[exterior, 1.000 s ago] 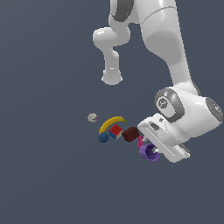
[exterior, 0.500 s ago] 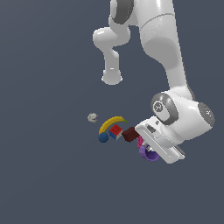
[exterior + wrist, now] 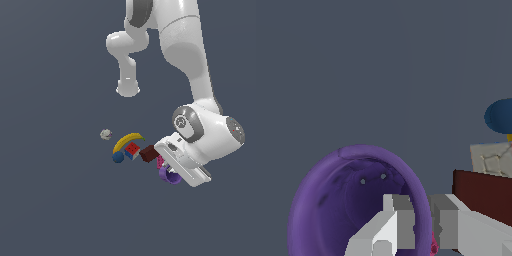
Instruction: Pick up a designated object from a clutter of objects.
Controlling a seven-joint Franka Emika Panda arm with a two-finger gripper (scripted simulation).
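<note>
The end effector (image 3: 423, 220) is straddling the purple cup's (image 3: 331, 200) rim, one finger inside and one outside beside the brown block (image 3: 481, 192), apparently not yet clamping.

The purple cup (image 3: 341, 205) fills much of the wrist view, its open mouth facing the camera and its dark inside visible. The gripper (image 3: 423, 222) straddles the cup's rim: one grey finger (image 3: 393, 220) sits inside the mouth, the other outside the wall, with the rim between them. A sliver of pink (image 3: 433, 246) shows just beside the cup's wall, by the outer finger. Beyond that finger lies the brown block (image 3: 486, 192), near the cup. Past the block stands a pale cube face (image 3: 491, 159), and farther still the blue ball (image 3: 501, 116).
</note>
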